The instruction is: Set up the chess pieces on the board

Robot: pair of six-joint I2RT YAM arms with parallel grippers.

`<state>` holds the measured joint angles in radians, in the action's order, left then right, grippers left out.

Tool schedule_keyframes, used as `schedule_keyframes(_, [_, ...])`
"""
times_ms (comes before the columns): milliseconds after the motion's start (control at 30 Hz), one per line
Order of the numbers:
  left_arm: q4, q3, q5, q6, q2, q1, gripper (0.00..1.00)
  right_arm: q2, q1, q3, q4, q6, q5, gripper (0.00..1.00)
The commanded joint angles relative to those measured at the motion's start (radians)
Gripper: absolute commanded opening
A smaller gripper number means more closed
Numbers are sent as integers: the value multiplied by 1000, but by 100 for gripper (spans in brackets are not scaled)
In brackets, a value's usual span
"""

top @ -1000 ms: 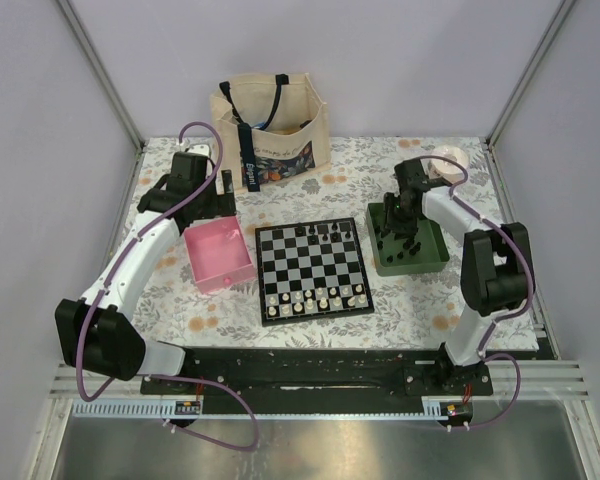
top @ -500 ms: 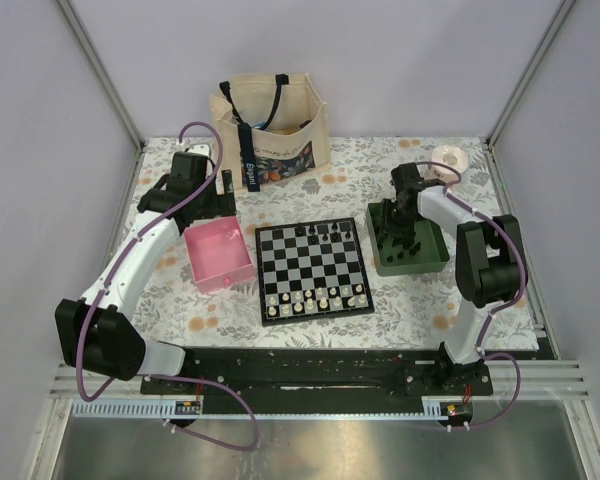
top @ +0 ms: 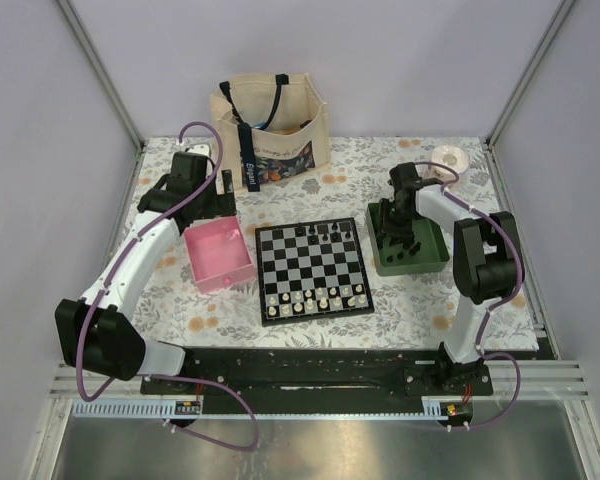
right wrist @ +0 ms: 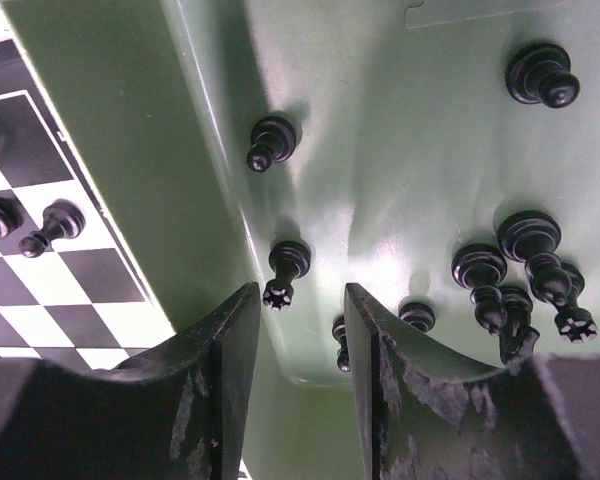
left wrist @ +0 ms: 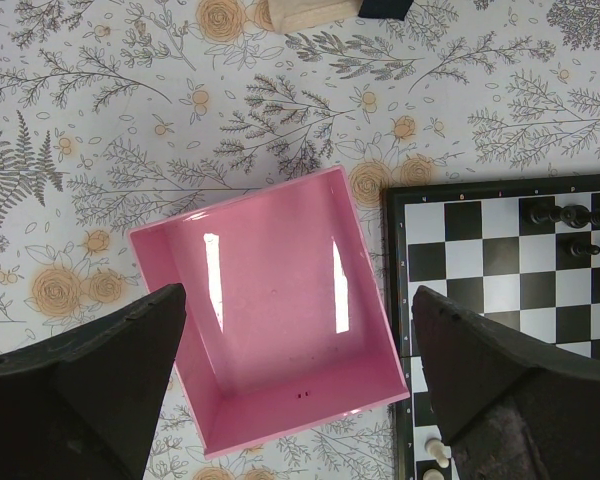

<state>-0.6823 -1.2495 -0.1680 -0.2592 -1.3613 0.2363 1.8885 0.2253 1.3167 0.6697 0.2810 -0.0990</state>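
The chessboard (top: 313, 268) lies in the middle of the table. A few black pieces (top: 325, 231) stand on its far rows and white pieces (top: 315, 297) on its near rows. Several more black pieces (right wrist: 530, 250) lie in the green tray (top: 426, 250) right of the board. My right gripper (top: 398, 228) hangs low inside that tray. Its jaws are open, a narrow gap apart, and empty (right wrist: 300, 330); a crowned black piece (right wrist: 285, 268) lies just beyond the tips. My left gripper (left wrist: 295, 400) is wide open and empty above the pink tray (left wrist: 270, 320).
A cloth tote bag (top: 270, 125) stands behind the board. A white roll of tape (top: 448, 158) lies at the back right. The pink tray (top: 220, 258) holds nothing I can see. The board's left edge (left wrist: 405, 300) lies close to the pink tray.
My right gripper has moved slightly lower inside the green tray, and its elbow has swung in. The left arm has not moved.
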Motion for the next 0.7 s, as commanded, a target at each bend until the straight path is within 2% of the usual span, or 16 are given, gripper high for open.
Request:
schedule_keyframes(0, [38, -4, -1, -6, 21, 3, 99, 23, 5, 35, -15, -9, -1, 46])
schedule_keyframes(300, [43, 4, 4, -11, 18, 3, 99, 31, 3, 44, -16, -14, 10, 41])
schedule_keyframes(367, [44, 2, 5, -11, 16, 1, 99, 27, 5, 45, -13, -16, 10, 32])
schedule_keyframes(533, [46, 4, 4, -8, 16, 3, 99, 15, 3, 39, -7, -16, 24, 29])
schedule_keyframes(667, [46, 12, -1, -8, 21, 1, 99, -12, 3, 47, 10, -20, 41, 15])
